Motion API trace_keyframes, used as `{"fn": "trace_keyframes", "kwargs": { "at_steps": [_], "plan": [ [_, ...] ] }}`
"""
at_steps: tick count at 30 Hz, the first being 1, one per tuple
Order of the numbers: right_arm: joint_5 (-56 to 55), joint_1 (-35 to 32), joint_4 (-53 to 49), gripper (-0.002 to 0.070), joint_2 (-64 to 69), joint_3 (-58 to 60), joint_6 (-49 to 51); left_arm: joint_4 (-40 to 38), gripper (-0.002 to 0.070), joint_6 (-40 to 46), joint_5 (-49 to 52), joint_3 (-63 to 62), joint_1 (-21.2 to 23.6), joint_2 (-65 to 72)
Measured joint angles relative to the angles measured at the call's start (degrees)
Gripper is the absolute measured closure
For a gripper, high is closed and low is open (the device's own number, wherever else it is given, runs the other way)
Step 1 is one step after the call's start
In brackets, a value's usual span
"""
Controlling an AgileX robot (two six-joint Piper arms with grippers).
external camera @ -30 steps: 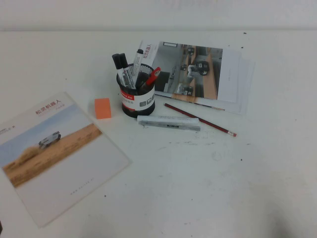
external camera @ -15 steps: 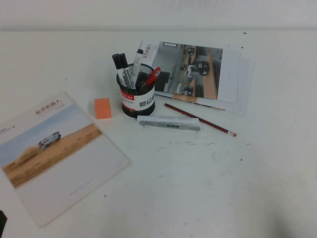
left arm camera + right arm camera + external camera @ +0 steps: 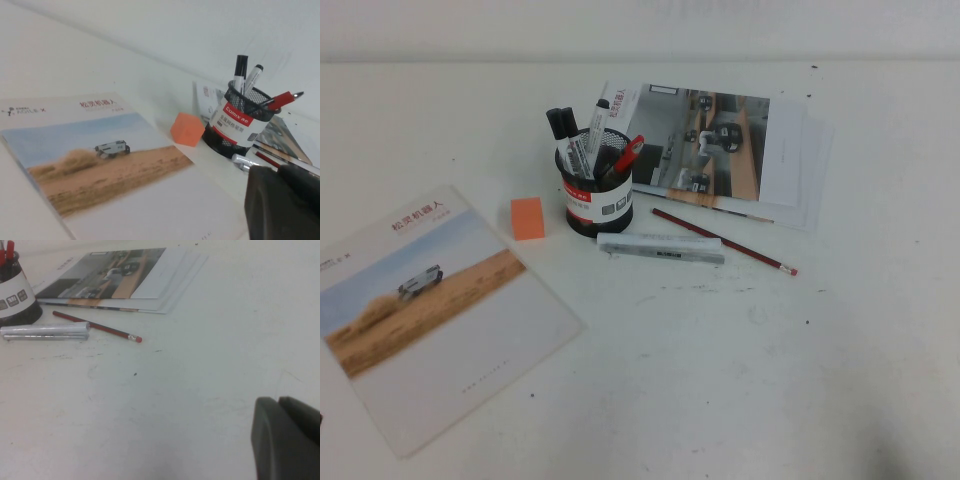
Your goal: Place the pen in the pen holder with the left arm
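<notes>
I see the tabletop [image 3: 720, 380] carrying the pen holder [image 3: 597, 205], and the pen [image 3: 665, 254] flat just in front of it. My left claw [image 3: 285, 200] and right claw [image 3: 287, 435] both look pressed together, empty, well apart from them.

The left gripper [image 3: 282, 202] is a dark, matte, blocky shape with rounded edges. The right gripper [image 3: 286, 437] looks alike, dark grey.
</notes>
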Motion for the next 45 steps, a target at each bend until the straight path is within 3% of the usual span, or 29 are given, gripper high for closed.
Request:
{"fn": "trace_keyframes", "kwargs": {
  "at_steps": [11,18,23,29,33,38,45],
  "plan": [
    [0.0,0.0,0.0,0.0698,0.0,0.0,0.0,-0.32,0.0676,-1.2,-0.97,-1.19,0.0,1.12],
    [0.0,0.0,0.0,0.0698,0.0,0.0,0.0,-0.4,0.0676,2.16,14.37,-19.4,0.0,18.53],
    [0.0,0.0,0.0,0.0698,0.0,0.0,0.0,-2.26,0.0676,17.34,29.86,-33.18,0.0,35.12],
    [0.0,0.0,0.0,0.0698,0.0,0.0,0.0,-10.07,0.0676,40.85,37.48,-46.49,0.0,53.95],
    [0.0,0.0,0.0,0.0698,0.0,0.0,0.0,-13.85,0.0676,51.64,41.03,-54.65,-0.25,66.51],
    [0.0,0.0,0.0,0.0698,0.0,0.0,0.0,-12.73,0.0676,56.63,43.62,-66.95,-5.8,80.46],
    [0.0,0.0,0.0,0.0698,0.0,0.0,0.0,-4.73,0.0676,57.11,48.41,-82.98,-16.6,98.18]
  ]
}}
